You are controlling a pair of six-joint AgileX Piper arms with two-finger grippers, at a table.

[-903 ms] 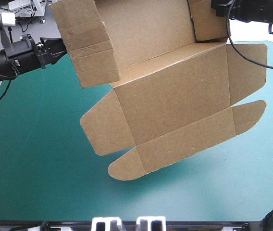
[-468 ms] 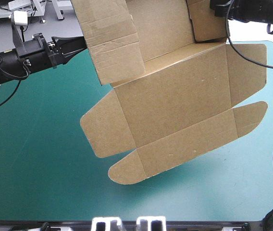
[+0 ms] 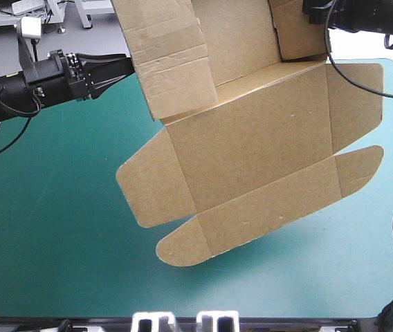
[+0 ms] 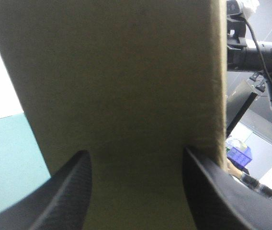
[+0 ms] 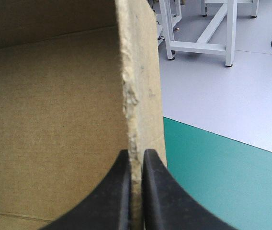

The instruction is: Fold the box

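Above bench (image 3: 44, 228), tilted in the air: box (image 3: 252, 138), mostly flat, left flap (image 3: 172, 62) turned up. Right hand (image 5: 137, 155): pinching far panel's edge. Left hand (image 4: 135, 152): spread, flap just ahead. Advice: press flap squarely along its crease, right grip kept firm.

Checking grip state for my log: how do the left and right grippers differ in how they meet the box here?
The left gripper is open, fingers apart, a broad flap face of the box ahead of them; the right gripper is shut on the box, pinching a wall edge-on. The left faces the raised left flap, the right holds the far right corner. Both are at the lifted far part.
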